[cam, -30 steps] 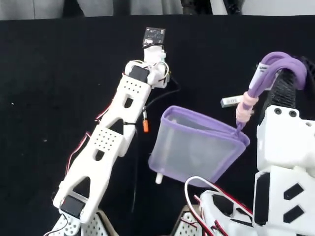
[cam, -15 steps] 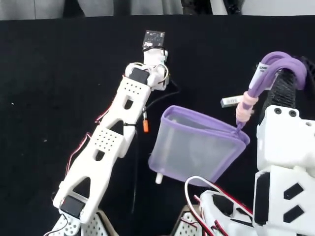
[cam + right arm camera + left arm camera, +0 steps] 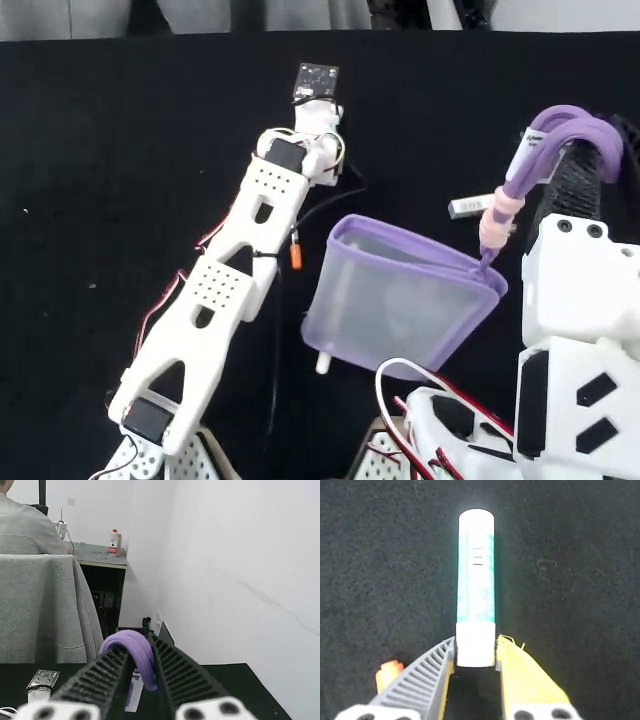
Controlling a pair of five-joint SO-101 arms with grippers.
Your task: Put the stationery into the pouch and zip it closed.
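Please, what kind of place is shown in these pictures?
Probably an office or lab room with a robot workbench: a black-covered table carries white robot arms, and the right wrist view shows a plain white wall and a dark cabinet with a small bottle on top.

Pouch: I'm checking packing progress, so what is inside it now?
Through the open mouth of the purple pouch and its translucent walls, no stationery shows inside; its lower corner is too hazy to settle. The glue stick lies outside, in the left gripper.
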